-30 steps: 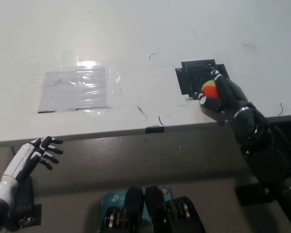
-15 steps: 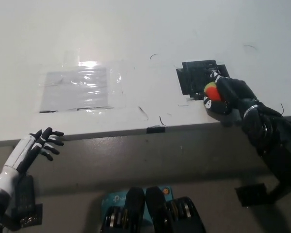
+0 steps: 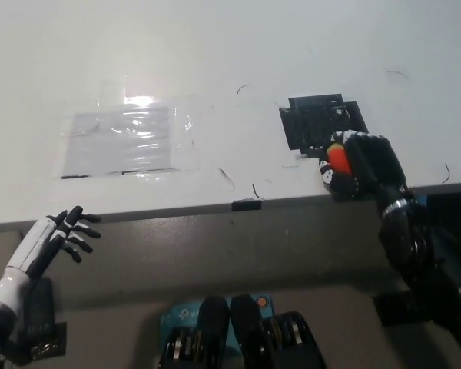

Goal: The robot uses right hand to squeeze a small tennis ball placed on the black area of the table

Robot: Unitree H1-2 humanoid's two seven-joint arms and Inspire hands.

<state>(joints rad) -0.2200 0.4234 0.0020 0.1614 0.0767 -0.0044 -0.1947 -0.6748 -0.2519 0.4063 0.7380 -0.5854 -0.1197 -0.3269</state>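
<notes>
White robot hand (image 3: 52,237), black-tipped fingers

text: none legible | labels: none | table (image 3: 215,46): unmarked scuffs only

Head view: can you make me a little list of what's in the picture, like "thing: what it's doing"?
right hand: black, closed around the ball near the table's front edge
ball: small, orange-red part showing between the fingers
black area: dark patch on the table, just beyond the hand
table: white top
clear tape patch: shiny, on the table's left side
left hand: white, fingers spread, holding nothing, below the table's edge at lower left
</notes>
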